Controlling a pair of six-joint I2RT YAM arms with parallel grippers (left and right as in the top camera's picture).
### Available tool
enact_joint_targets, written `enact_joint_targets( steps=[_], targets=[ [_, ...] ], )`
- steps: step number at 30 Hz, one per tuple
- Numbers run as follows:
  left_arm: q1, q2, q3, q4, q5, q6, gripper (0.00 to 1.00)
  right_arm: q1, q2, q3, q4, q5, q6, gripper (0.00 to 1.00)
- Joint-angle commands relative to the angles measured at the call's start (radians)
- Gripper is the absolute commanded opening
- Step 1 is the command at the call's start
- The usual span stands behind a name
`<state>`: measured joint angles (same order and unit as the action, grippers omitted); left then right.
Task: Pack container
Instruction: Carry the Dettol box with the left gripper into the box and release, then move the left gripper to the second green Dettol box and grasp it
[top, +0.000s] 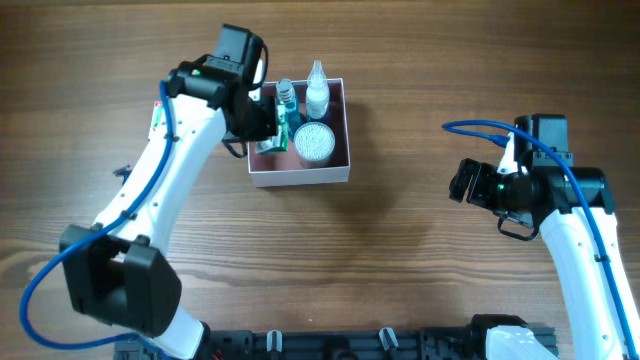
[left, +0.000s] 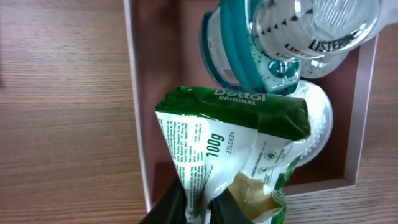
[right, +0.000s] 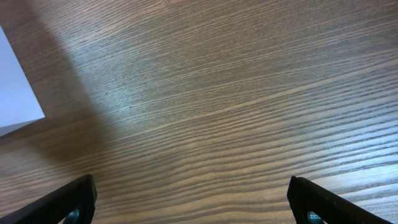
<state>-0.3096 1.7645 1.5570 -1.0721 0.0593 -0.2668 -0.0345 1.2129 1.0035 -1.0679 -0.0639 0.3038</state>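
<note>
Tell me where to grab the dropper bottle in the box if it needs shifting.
Take the dropper bottle by its narrow top, from straight above. It seems upright, and the Listerine bottle beside it, the round jar in front and the container wall crowd its sides.

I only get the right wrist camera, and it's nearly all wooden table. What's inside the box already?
Observer: The square white cardboard box with a pink inside holds a small teal-and-clear Listerine bottle and a clear white-tipped dropper bottle.
Child: Anything else?
Observer: A round white-lidded jar, nearer the robot.
Child: What's the other arm doing?
Observer: The left pincer is shut on a green-and-white Dettol packet at the box's left side.
</note>
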Motion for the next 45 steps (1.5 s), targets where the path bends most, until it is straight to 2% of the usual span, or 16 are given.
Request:
enact_joint_targets(
  steps=[1,4,8,10,19,23,25,30,31,33,37,45],
  targets=[
    [-0.019,0.034,0.012,0.008,0.023,-0.015,0.17,0.002,0.003,-0.003,0.002,-0.013,-0.016,1.0],
    [-0.021,0.044,0.012,0.007,0.022,-0.014,0.18,0.002,0.003,-0.003,0.002,-0.012,-0.016,1.0],
    [-0.021,0.046,0.012,0.007,0.022,-0.014,0.3,0.002,0.003,-0.003,0.001,-0.012,-0.016,1.0],
    [-0.021,0.046,0.012,0.007,0.022,-0.014,0.39,0.002,0.003,-0.003,0.002,-0.012,-0.016,1.0],
    [-0.019,0.04,0.012,0.0,0.003,-0.014,0.38,0.002,0.003,-0.003,-0.001,-0.012,-0.016,1.0],
    [-0.011,-0.005,0.013,-0.047,-0.13,-0.013,0.44,0.002,0.003,-0.003,-0.006,-0.012,-0.017,1.0],
    [0.001,-0.04,0.013,-0.079,-0.161,0.002,0.54,0.002,0.003,-0.003,-0.005,-0.012,-0.017,1.0],
    [0.105,-0.141,0.013,-0.113,-0.184,0.056,0.97,0.002,0.003,-0.003,0.002,-0.012,-0.016,1.0],
    [0.141,-0.154,0.013,-0.103,-0.184,0.067,1.0,0.002,0.003,-0.003,0.003,-0.012,-0.016,0.99],
    [0.261,-0.164,0.013,-0.039,-0.159,0.14,1.0,0.002,0.003,-0.003,0.003,-0.013,-0.016,1.0],
    [0.413,-0.101,0.013,0.079,-0.1,0.254,1.0,0.002,0.003,-0.004,0.004,-0.013,-0.016,1.0],
    [0.49,0.084,0.013,0.204,-0.102,0.479,1.0,0.002,0.003,-0.003,0.005,-0.013,-0.016,1.0]
  ],
)
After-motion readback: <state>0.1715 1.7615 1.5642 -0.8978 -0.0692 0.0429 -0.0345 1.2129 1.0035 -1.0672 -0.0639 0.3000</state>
